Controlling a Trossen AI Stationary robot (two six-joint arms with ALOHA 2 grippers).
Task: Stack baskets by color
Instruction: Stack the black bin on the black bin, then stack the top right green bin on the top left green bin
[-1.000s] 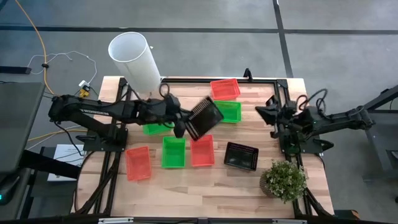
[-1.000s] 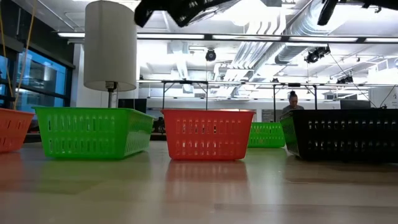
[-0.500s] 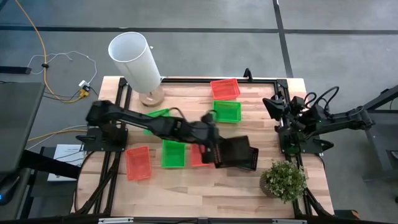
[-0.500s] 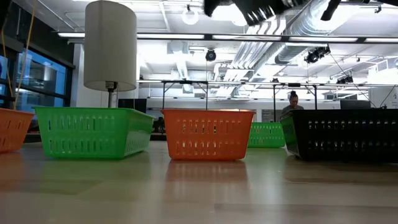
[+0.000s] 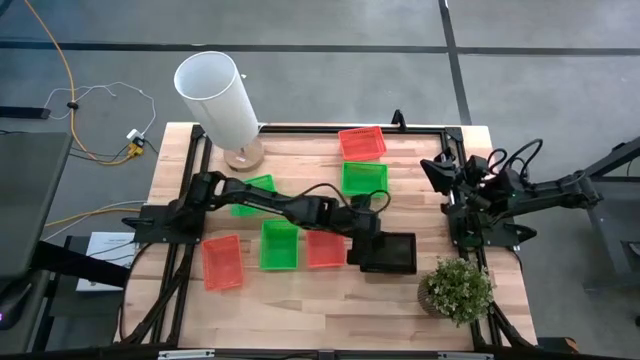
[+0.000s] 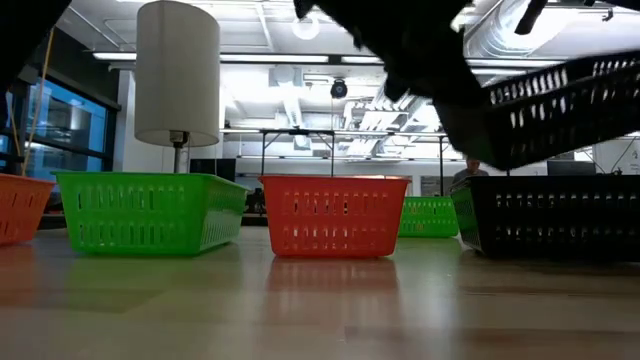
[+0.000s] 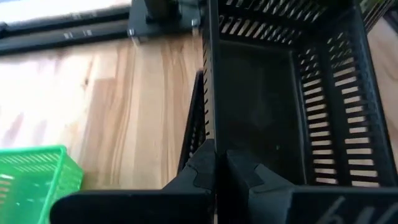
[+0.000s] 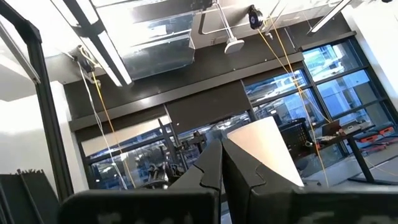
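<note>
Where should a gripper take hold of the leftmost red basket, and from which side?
Pinch the rim of one thin side wall of the red basket, coming straight down from above: it sits upright, open, apart from the green basket.

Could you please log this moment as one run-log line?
left gripper: shut on carried black basket | position: above black basket on table, not yet nested | right gripper: shut, parked at table's right

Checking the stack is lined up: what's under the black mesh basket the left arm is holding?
Another black plastic mesh basket sits directly beneath the held basket, gripped by the left gripper. Its inside is hidden.
</note>
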